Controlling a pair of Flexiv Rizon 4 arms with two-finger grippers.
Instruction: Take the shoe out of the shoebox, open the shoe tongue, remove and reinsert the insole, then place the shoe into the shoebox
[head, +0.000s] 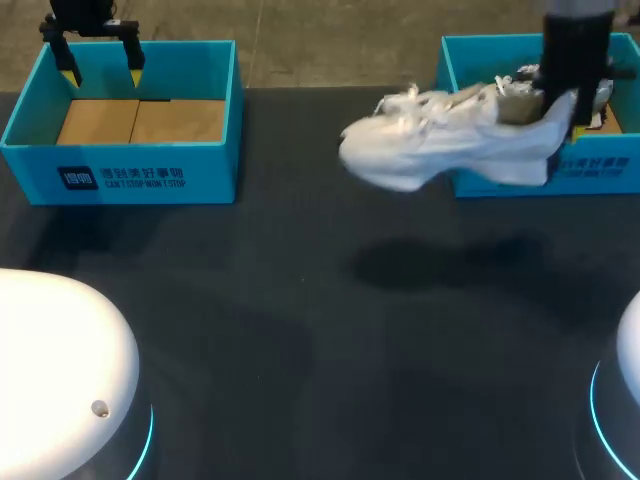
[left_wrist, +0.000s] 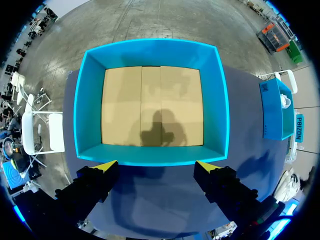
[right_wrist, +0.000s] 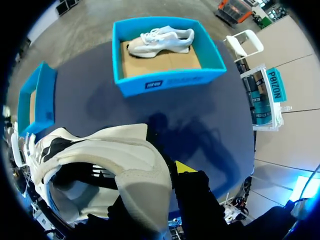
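Soft overhead light; the shoe (head: 440, 150) shadows the table (head: 250, 350)

The left shoebox (head: 30, 150) carries dark print (head: 121, 178) on its blue front wall. It has a small square logo and, beside it, two short lines. The upper line is in Chinese characters and the lower one is in Latin capital letters. The right shoebox (head: 470, 60) carries dark lettering (head: 600, 165) of the same kind on its front wall, and the white shoe (head: 450, 140) hides part of that wall. In the right wrist view, a shoebox with a second shoe inside (right_wrist: 200, 77) shows a small dark mark (right_wrist: 155, 84) on its long outer wall, too small to read.
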